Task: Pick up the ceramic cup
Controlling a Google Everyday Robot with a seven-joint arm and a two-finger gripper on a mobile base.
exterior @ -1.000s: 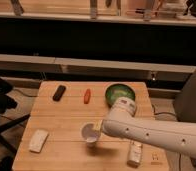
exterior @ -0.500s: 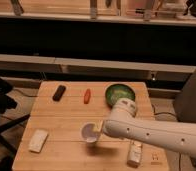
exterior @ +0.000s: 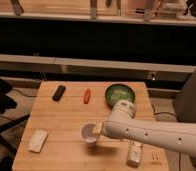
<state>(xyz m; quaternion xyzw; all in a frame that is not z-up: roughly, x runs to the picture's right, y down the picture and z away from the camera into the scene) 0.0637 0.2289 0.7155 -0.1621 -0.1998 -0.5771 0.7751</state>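
The ceramic cup (exterior: 89, 133) is a small plain white cup standing upright on the wooden table (exterior: 61, 120), near the front middle. My white arm reaches in from the right. Its gripper (exterior: 97, 131) is still well above the table, over the cup's right side. The jaws stand open, and one finger (exterior: 99, 129) shows over the cup, while the wrist hides the rest. The cup rests on the table and is not lifted.
A wide green bowl (exterior: 120, 94) sits at the back right, just behind my arm. A black bar (exterior: 58, 92) and an orange-red item (exterior: 86, 96) lie at the back. A white packet (exterior: 38, 140) is front left, and a white bottle (exterior: 135, 153) is front right.
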